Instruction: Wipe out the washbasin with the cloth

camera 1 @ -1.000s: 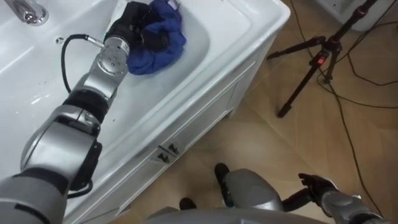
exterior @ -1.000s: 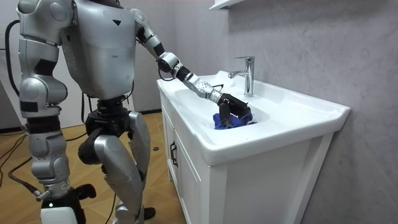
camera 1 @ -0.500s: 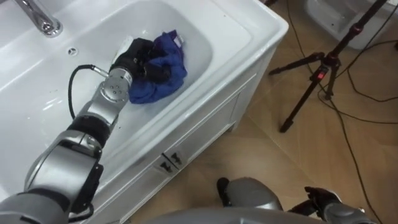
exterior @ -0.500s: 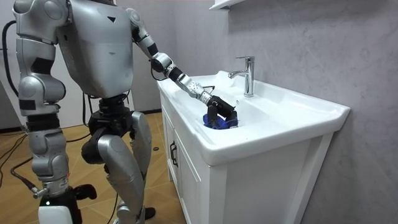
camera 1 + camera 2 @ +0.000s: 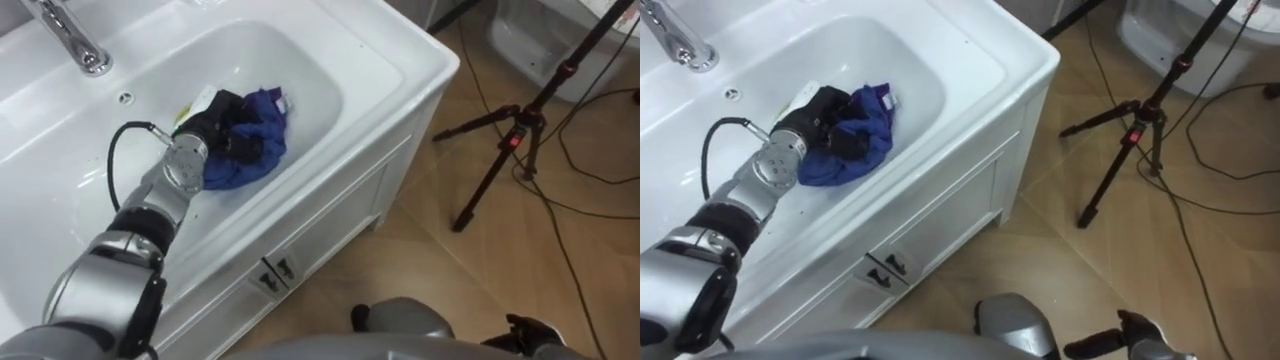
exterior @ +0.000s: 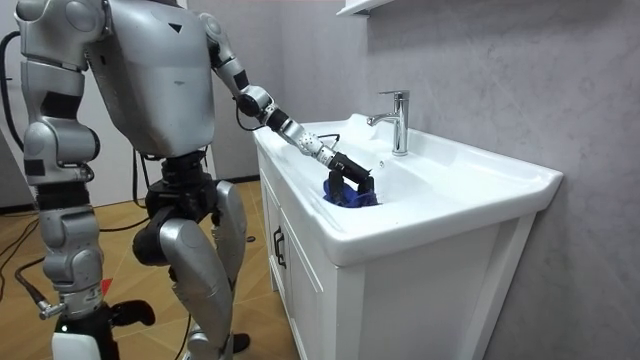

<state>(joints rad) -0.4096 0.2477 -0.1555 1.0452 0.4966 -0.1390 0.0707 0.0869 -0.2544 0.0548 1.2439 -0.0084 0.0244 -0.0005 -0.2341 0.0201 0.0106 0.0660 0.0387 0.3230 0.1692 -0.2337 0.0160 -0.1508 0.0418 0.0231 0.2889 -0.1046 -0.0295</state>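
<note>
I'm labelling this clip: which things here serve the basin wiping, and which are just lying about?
In the job:
white ceramic basin
crumpled blue cloth
left robot hand, gripping that cloth

Just about:
chrome tap
black tripod on the wooden floor
right robot hand, low beside the cabinet

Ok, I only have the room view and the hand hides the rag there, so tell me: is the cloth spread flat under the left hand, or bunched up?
Observer: Bunched. The blue cloth is a crumpled heap, and the left hand sits on it with fingers curled into the folds.
Operator: Does any of it hang over the edge?
Observer: No. It lies wholly inside the basin, on the slope nearest the cabinet front.
Operator: Anything on the floor I can't see?
Observer: A tripod stands on the wood floor, on the robot's right of the cabinet.
</note>
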